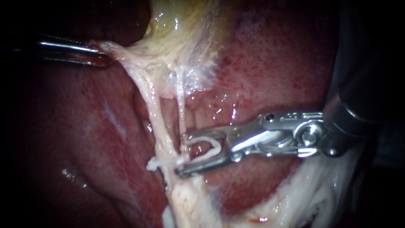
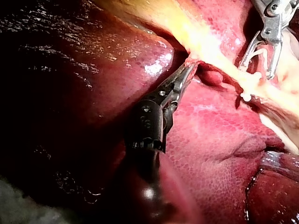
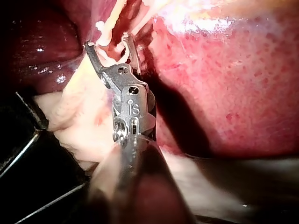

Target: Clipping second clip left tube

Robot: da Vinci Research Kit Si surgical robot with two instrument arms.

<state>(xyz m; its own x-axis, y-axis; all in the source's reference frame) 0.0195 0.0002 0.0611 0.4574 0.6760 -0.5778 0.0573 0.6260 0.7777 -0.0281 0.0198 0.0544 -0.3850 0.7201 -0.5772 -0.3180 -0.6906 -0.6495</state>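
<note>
The left tube [image 1: 154, 112] runs as a pale strand from the gallbladder [image 1: 185, 25] down over the liver [image 1: 274, 63]. A white clip [image 1: 162, 162] sits across its lower part. A thinner right tube [image 1: 181, 105] runs beside it. My right instrument [image 1: 182, 155] has wide-apart jaws that carry a second white clip [image 1: 213, 147]. Their tips reach the left tube's right edge, just at the placed clip. My left instrument [image 1: 101, 55] is shut on pale tissue at the tube's upper end and holds it taut. The wrist views show the same grip [image 2: 187, 72] and the loaded jaws [image 3: 107, 41].
Dark red liver lobe [image 1: 84, 139] fills the left half. Pale fatty tissue [image 1: 308, 190] lies under the right instrument's shaft at the lower right. In the right wrist view, thin dark rods [image 3: 28, 140] stand beside the specimen's edge.
</note>
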